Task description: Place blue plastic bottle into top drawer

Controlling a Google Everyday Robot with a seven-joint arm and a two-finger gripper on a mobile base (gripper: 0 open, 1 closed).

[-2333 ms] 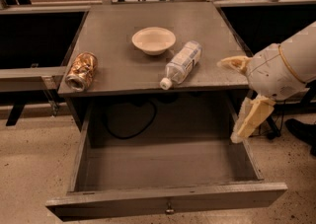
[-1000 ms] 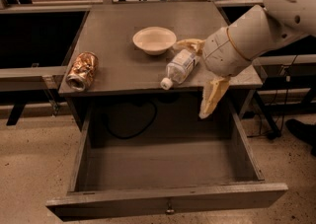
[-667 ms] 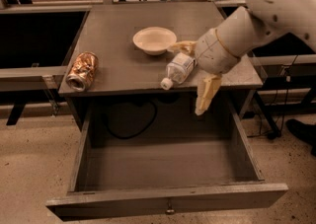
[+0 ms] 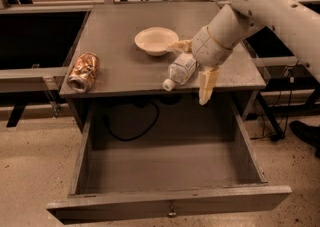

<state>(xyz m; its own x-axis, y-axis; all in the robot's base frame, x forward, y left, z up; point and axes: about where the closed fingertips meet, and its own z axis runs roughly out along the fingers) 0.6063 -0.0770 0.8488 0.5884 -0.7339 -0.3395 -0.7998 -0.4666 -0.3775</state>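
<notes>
Single camera view, so one pass. The blue plastic bottle [image 4: 178,71] lies on its side on the desk [image 4: 116,23], near the front edge, with its white cap pointing front-left and almost at the lip. It's just in front of the white bowl [image 4: 156,40], and the dented can [image 4: 83,71] is well apart at the left edge. The claw [image 4: 188,74] is spread wide and straddles the bottle's base end: one finger sits behind it next to the bowl, the other hangs past the desk's front edge. We can't tell whether either finger touches the bottle yet, and nothing is pinched. The top drawer [image 4: 125,206] is pulled fully out below, with its floor bare and a black cable [image 4: 131,127] visible behind it. We read the step as the grasp itself. To do it well, we'd centre the bottle body between the fingers and close across the label, not the tapered neck. Keep the rear finger off the bowl. Close slowly, since thin plastic will give and a round body can roll out toward the edge. Once the hold is firm, lift before moving forward, then lower over the middle of the drawer.
</notes>
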